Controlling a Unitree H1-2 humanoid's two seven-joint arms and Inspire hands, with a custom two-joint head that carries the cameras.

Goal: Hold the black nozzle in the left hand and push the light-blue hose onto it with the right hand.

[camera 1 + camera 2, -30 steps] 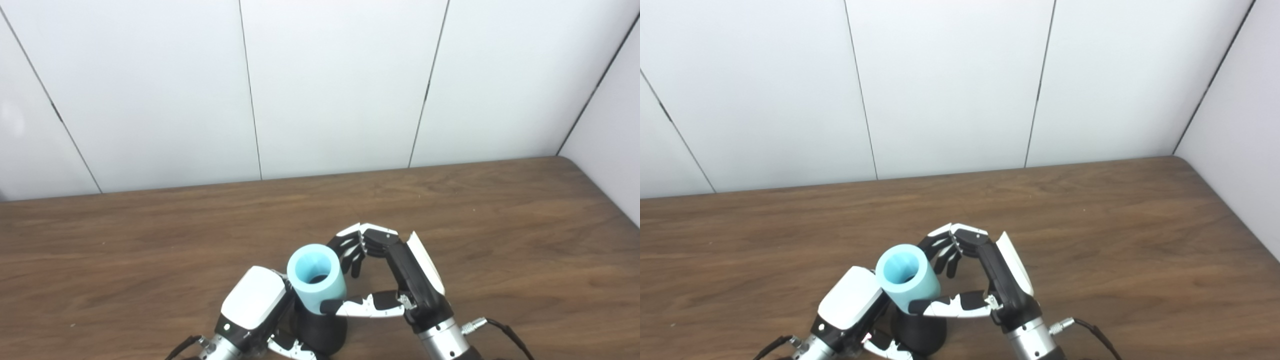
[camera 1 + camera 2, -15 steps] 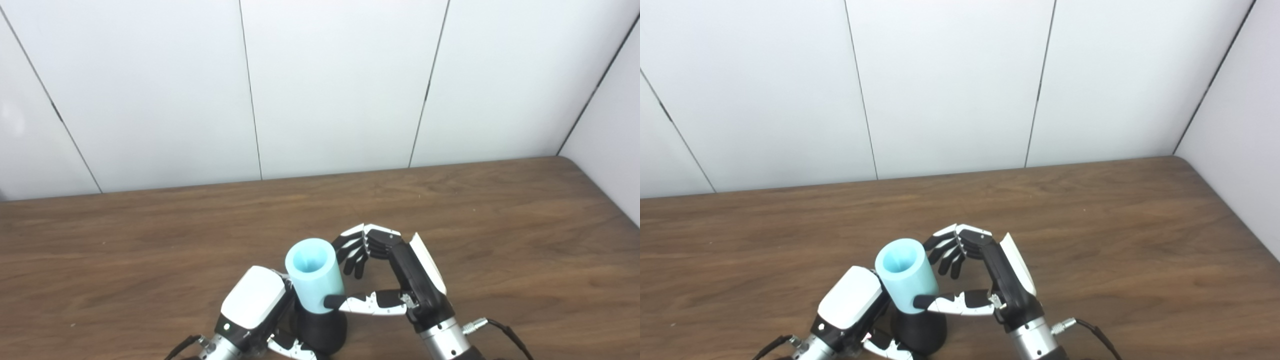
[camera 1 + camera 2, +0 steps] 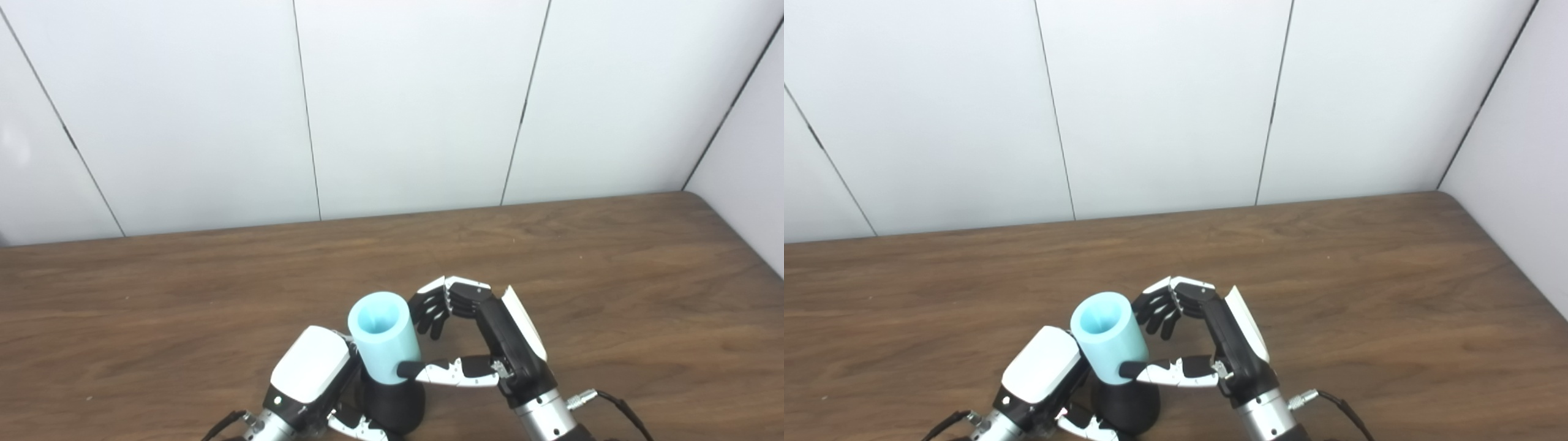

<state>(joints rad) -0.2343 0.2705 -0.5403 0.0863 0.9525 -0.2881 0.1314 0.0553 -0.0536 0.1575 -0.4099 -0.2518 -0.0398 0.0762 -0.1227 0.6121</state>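
Left eye view: the light-blue hose [image 3: 383,337] stands on top of the black nozzle [image 3: 392,407], the left hand [image 3: 309,380] wrapped round that nozzle, so the push-on step looks underway. Right eye view: the right hand [image 3: 1206,343] pinches the hose just above the nozzle, thumb in front, fingers [image 3: 1159,309] curled behind; next, I'd say, a straight press down

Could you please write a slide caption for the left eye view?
Left hand steadies the black nozzle while the right hand holds the blue hose on it.
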